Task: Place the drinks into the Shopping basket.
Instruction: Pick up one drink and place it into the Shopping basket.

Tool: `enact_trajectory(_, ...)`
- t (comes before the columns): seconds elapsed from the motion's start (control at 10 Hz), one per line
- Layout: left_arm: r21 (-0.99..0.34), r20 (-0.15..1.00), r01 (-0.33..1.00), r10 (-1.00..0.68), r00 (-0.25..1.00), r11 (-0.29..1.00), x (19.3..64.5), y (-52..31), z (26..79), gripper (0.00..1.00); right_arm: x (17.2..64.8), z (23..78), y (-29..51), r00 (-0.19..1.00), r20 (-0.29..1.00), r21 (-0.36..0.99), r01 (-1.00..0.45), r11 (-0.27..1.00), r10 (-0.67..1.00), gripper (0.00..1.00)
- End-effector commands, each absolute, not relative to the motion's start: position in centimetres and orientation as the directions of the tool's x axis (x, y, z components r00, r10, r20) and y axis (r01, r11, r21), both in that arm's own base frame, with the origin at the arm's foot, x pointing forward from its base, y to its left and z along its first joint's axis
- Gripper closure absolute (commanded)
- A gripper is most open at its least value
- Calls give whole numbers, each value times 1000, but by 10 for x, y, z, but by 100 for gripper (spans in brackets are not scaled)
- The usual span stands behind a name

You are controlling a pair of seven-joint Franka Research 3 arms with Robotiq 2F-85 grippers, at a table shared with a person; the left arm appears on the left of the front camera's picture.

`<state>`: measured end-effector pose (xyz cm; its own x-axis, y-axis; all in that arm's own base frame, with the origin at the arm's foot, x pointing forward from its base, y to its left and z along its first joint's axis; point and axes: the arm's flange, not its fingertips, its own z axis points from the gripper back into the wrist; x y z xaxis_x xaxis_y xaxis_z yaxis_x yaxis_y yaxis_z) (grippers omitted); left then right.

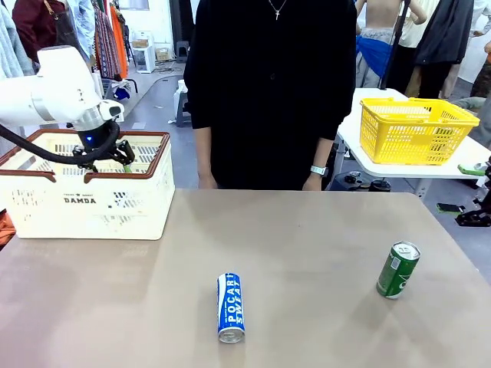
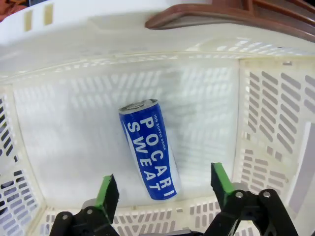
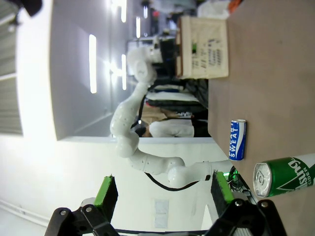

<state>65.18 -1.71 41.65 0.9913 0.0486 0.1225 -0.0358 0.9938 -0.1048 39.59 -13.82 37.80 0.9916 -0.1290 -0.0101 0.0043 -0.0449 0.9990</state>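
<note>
— State of left gripper (image 1: 110, 161)?
— Open, empty, hanging inside rim of basket (image 1: 84, 203). Blue can (image 2: 147, 147) lying flat on basket floor below the spread jaws, untouched.
— And right gripper (image 3: 162, 187)?
— Open, nothing held.
— Remaining drinks?
— On table (image 1: 307, 230): other blue can (image 1: 230, 307) lying mid-front; green can (image 1: 398, 269) standing, right side.

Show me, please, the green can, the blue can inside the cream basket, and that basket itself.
green can (image 1: 398, 270), front view, its green side.
blue can (image 2: 148, 148), left wrist view, its printed label.
Shopping basket (image 1: 46, 203), front view, its front wall.
</note>
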Motion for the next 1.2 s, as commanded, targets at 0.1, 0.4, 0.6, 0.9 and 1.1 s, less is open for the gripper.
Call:
enact_trajectory(0.1,-177,162,19,10,987,984,629,-16,446,0,396,382,-140,993,-15,999,11,-38,-114,0)
enact_trajectory(0.4,-323,299,150,-50,953,935,549,-4,527,0,396,382,-140,993,-15,999,11,-38,-114,0)
enact_trajectory(0.6,-463,383,373,-198,902,804,466,33,569,0,396,382,-140,993,-15,999,11,-38,-114,0)
enact_trajectory(0.9,-710,455,486,-194,869,510,399,131,548,0,396,382,-140,993,-15,999,11,-38,-114,0)
enact_trajectory(1.1,-841,427,447,-133,894,304,393,190,494,0,396,382,-140,993,-15,999,11,-38,-114,0)
